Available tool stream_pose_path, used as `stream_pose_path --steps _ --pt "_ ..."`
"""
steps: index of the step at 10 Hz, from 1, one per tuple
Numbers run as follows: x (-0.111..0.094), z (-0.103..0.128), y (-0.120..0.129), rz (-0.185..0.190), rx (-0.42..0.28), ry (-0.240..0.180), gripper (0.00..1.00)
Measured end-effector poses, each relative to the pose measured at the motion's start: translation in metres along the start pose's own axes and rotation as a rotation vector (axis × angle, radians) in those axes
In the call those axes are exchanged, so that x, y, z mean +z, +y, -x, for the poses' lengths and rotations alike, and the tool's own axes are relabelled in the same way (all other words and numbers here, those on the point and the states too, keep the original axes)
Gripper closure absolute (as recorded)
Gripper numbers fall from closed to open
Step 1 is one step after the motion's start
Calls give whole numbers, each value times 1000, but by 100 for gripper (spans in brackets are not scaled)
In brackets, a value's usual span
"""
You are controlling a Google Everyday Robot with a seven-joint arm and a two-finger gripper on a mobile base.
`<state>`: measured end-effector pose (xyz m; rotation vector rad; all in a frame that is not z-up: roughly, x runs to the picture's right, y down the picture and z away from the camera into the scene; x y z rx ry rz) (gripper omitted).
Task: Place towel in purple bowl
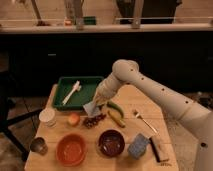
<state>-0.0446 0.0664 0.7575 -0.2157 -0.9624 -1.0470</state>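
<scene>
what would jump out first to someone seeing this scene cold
The long white arm reaching in from the right, its gripper holding the pale towel above the table's middle, beside the green tray. Next, the two front bowls: the orange bowl and, right of it, the purple bowl.

White arm (150,90) reaching down-left, claw (96,105) low, over the table

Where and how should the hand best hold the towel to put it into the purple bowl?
By its top edge, from above. The towel hangs as a small limp cloth below the hand, above the table, next to the green tray. A pinch at the top lets it hang free, so it can probably drop straight into the purple bowl.
</scene>
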Motion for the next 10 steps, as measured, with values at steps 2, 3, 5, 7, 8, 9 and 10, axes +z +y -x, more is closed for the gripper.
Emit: stream_pose_path --steps 2,3,5,7,8,9,10 --pt "0 1 3 13 -5 -12 100" --pt "3 4 6 31 -13 -39 100" --pt "8 20 16 82 -28 -96 100" --pt "9 37 24 120 -36 -124 100" --pt "6 51 31 139 -31 -132 100" --pt "4 60 37 148 -27 -137 100" --pt "2 73 45 157 -18 -143 100"
